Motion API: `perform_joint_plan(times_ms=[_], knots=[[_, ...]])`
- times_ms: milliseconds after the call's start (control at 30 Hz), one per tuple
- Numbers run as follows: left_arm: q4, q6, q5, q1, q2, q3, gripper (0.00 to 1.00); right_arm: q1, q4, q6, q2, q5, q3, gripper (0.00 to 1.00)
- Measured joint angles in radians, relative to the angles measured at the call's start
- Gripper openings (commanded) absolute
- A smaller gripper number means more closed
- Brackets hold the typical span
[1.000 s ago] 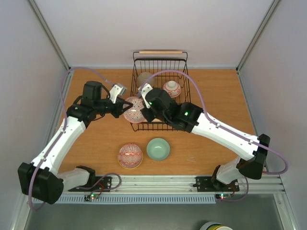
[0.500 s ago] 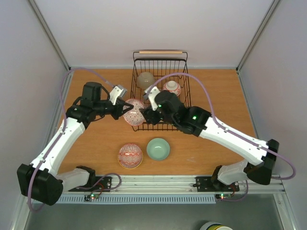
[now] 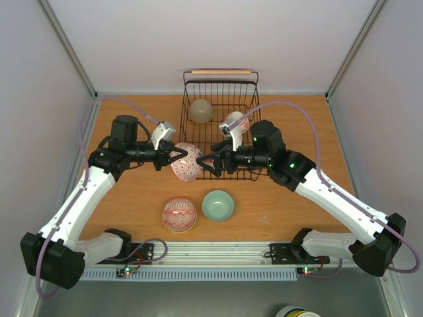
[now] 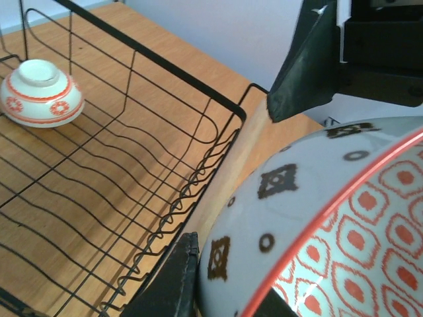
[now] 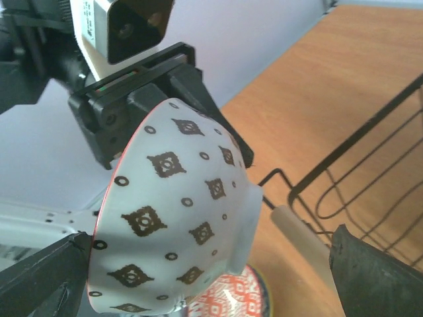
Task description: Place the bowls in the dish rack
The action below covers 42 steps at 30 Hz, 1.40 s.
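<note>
Pinching the rim of a red-patterned bowl (image 3: 187, 164), the left fingers (image 4: 173, 281) hold it tipped on edge at the dish rack's (image 3: 221, 71) near-left corner. The right fingers (image 5: 377, 277) stand spread wide just beside it, gripping nothing. Inside the rack sit a beige bowl (image 3: 200, 110) and an upturned red-and-white bowl (image 3: 236, 121). Nearer, on the bench (image 3: 264, 211), rest a second red bowl (image 3: 179, 214) and a pale green bowl (image 3: 217, 205).

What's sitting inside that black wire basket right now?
Two bowls: a beige bowl at the far left and a red-patterned bowl beside it, upside down. The right arm covers part of the basket at its near side, so that stretch cannot be checked.
</note>
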Motion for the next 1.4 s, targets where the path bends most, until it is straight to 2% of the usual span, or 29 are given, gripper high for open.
perform_joint_plan(times_ms=[233,633,700,733,867,933,967,1100,1133,1200,1233,1300,1400], knots=[[-0.011,0.039,0.076,0.006,-0.002,0.000,0.00,-0.011,0.101,0.062,0.016,-0.159,-0.048,0.99],[-0.011,0.053,0.105,0.006,-0.002,0.000,0.01,-0.013,0.245,0.183,0.098,-0.360,-0.093,0.97],[-0.011,0.054,0.105,0.006,-0.002,0.000,0.00,-0.013,0.280,0.209,0.107,-0.389,-0.106,0.87],[-0.011,0.055,0.105,0.006,-0.002,0.000,0.01,-0.013,0.299,0.223,0.110,-0.405,-0.113,0.78],[-0.033,0.031,0.047,0.016,-0.002,-0.001,0.00,-0.017,0.332,0.256,0.112,-0.394,-0.130,0.37],[-0.049,0.021,0.023,0.017,-0.001,-0.006,0.00,-0.021,0.345,0.271,0.122,-0.394,-0.138,0.12],[-0.056,0.019,0.019,0.017,-0.001,-0.006,0.00,-0.021,0.352,0.276,0.124,-0.397,-0.142,0.03],[-0.057,0.013,0.014,0.015,-0.002,-0.006,0.02,-0.022,0.359,0.286,0.124,-0.400,-0.145,0.01],[-0.056,0.013,0.013,0.015,-0.002,-0.006,0.10,-0.022,0.356,0.285,0.124,-0.398,-0.145,0.01],[-0.056,0.013,0.008,0.014,-0.007,-0.006,0.49,-0.022,0.343,0.268,0.124,-0.393,-0.140,0.01],[-0.053,0.014,0.011,0.014,-0.011,-0.006,0.63,-0.022,0.330,0.254,0.122,-0.387,-0.134,0.01],[-0.034,0.011,0.016,0.014,-0.028,-0.006,0.80,-0.021,0.264,0.218,0.114,-0.344,-0.110,0.01],[-0.012,0.003,0.013,0.013,-0.071,-0.007,0.99,-0.042,0.159,0.162,0.109,-0.264,-0.059,0.01]])
